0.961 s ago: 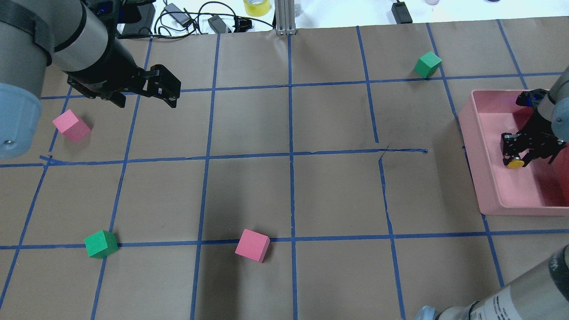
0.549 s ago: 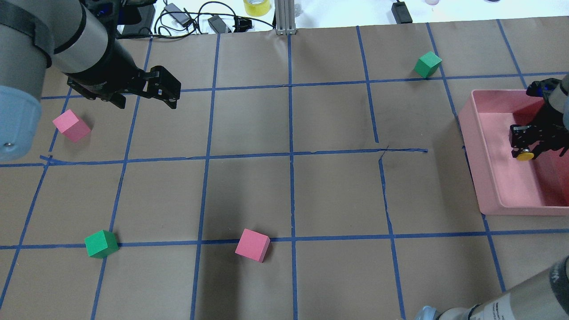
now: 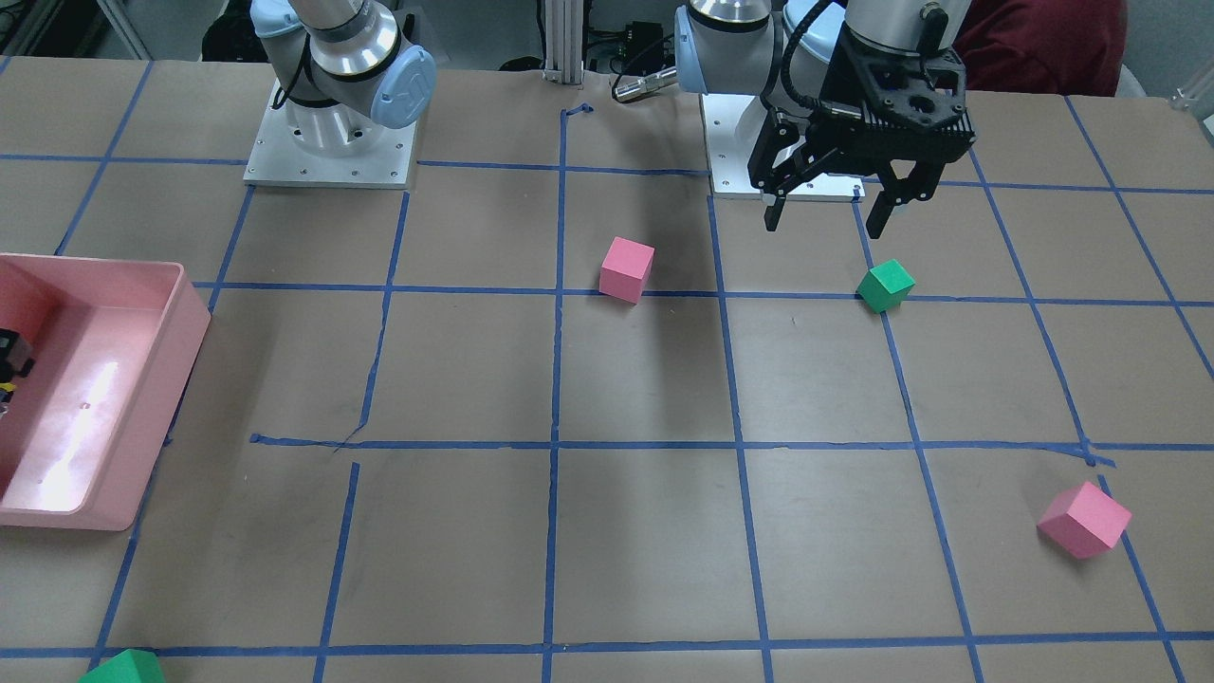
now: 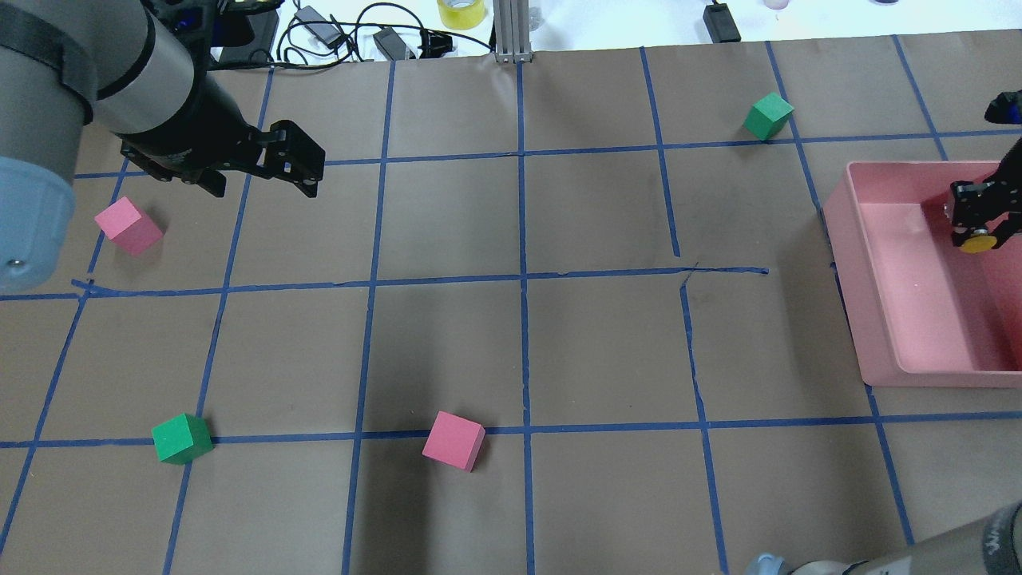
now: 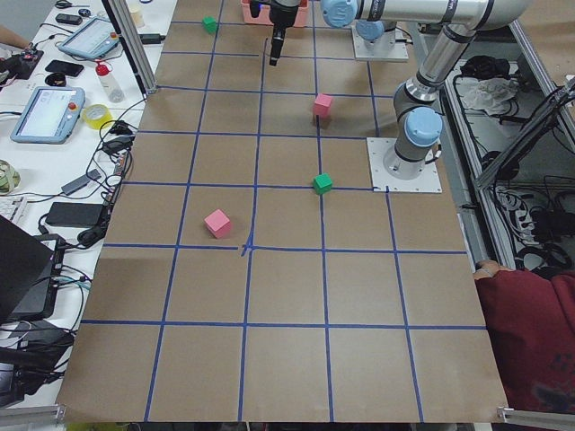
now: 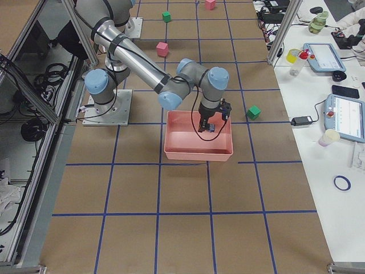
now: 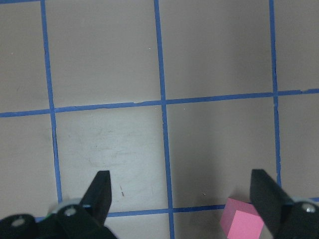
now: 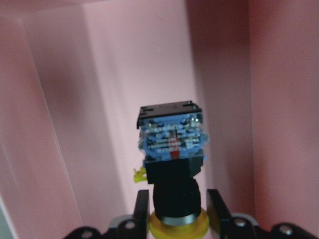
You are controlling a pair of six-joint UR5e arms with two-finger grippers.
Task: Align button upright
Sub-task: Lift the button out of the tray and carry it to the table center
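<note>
My right gripper (image 4: 979,225) is shut on the button (image 4: 976,243) and holds it over the pink bin (image 4: 848,263). In the right wrist view the gripper (image 8: 178,211) clamps the yellow cap (image 8: 178,228). The bluish-white base block (image 8: 171,135) points away from the camera toward the bin's floor. In the front-facing view only a sliver of this gripper (image 3: 9,365) shows at the left edge. My left gripper (image 4: 263,185) is open and empty, raised above the table's left far part; it also shows in the front-facing view (image 3: 823,226).
Pink cubes (image 4: 128,226) (image 4: 453,440) and green cubes (image 4: 182,438) (image 4: 769,116) lie scattered on the brown paper with blue tape lines. A pink cube corner (image 7: 242,224) shows below the left gripper. Cables and adapters lie along the far edge (image 4: 335,36).
My right gripper has carried the button toward the far right end of the bin. The left arm has barely moved.
</note>
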